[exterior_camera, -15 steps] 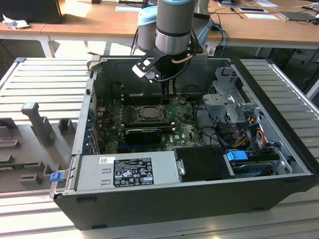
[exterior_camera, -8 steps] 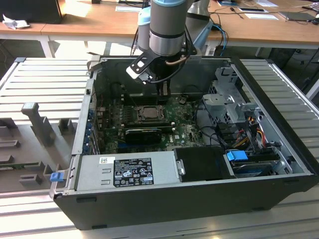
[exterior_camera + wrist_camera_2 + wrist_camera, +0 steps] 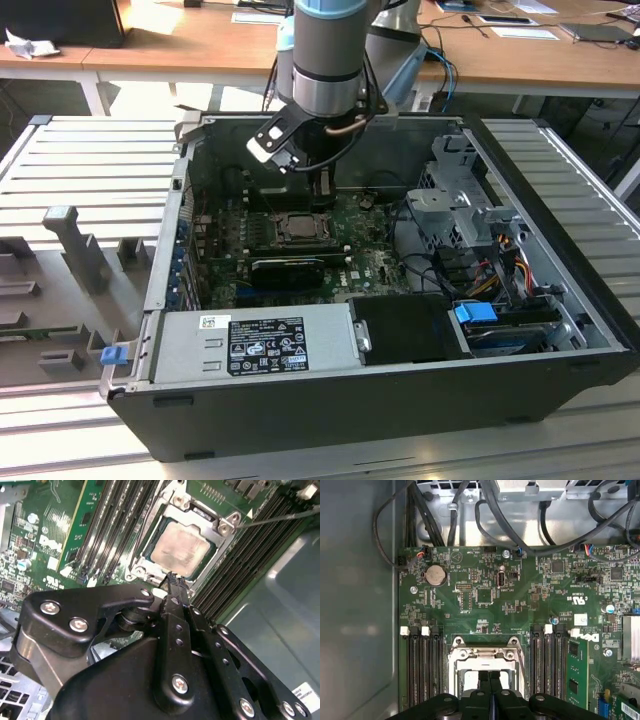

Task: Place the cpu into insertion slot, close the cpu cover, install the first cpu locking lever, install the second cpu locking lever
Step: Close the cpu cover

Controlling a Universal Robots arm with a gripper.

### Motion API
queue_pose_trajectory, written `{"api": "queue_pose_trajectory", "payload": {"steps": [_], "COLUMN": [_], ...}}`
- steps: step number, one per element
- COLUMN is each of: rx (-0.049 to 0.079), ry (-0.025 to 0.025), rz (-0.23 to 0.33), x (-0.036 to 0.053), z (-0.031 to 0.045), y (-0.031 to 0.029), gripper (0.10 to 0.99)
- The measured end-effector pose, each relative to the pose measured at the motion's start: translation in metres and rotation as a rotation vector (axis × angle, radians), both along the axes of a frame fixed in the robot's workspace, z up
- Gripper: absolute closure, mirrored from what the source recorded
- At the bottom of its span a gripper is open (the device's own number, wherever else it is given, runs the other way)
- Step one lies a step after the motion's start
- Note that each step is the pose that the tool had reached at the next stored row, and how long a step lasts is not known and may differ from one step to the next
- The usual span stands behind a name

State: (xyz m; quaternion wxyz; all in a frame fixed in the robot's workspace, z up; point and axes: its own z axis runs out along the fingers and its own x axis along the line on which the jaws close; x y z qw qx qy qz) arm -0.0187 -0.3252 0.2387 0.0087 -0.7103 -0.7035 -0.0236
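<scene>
The cpu (image 3: 181,547) lies flat in the insertion slot (image 3: 297,228) on the green motherboard, its dull silver top showing. The cpu cover (image 3: 218,544) lies down around it as a metal frame with a square window. A thin wire lever (image 3: 280,517) sticks out from one corner of the frame, away from the board. My gripper (image 3: 172,580) hangs just above the edge of the socket, its black fingers pressed together with nothing between them. In the first wrist view the gripper (image 3: 490,677) sits over the socket frame (image 3: 482,656). In the exterior view the gripper (image 3: 322,192) is just behind the socket.
The open computer case holds a power supply (image 3: 255,345) at the front and a drive cage (image 3: 465,205) with cables on the exterior view's right. Memory slots (image 3: 422,665) flank the socket. A long black block (image 3: 288,268) lies in front of it.
</scene>
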Motion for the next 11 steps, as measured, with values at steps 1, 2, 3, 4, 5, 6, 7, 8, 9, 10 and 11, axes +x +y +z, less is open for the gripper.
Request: {"api": "queue_pose_trajectory", "payload": {"steps": [1, 2, 3, 4, 5, 6, 7, 8, 9, 10, 11], "rx": [0.000, 0.000, 0.000, 0.000, 0.000, 0.000, 0.000, 0.000, 0.000, 0.000, 0.000], "ry": [0.0000, -0.0001, 0.0000, 0.0000, -0.0001, -0.0001, 0.0000, -0.0001, 0.0000, -0.0001, -0.0001], "rz": [0.000, 0.000, 0.000, 0.000, 0.000, 0.000, 0.000, 0.000, 0.000, 0.000, 0.000], "x": [-0.0029, -0.0065, -0.0095, -0.0123, -0.0142, -0.0164, -0.0171, -0.0179, -0.0189, -0.0204, -0.0216], "z": [-0.0002, -0.0002, -0.0002, -0.0003, -0.0003, -0.0003, -0.0003, -0.0003, -0.0003, -0.0003, -0.0003], "y": [0.0001, 0.0001, 0.0001, 0.0001, 0.0001, 0.0001, 0.0001, 0.0001, 0.0001, 0.0001, 0.0001], "gripper": [0.980, 0.980, 0.980, 0.980, 0.980, 0.980, 0.980, 0.980, 0.980, 0.980, 0.980]}}
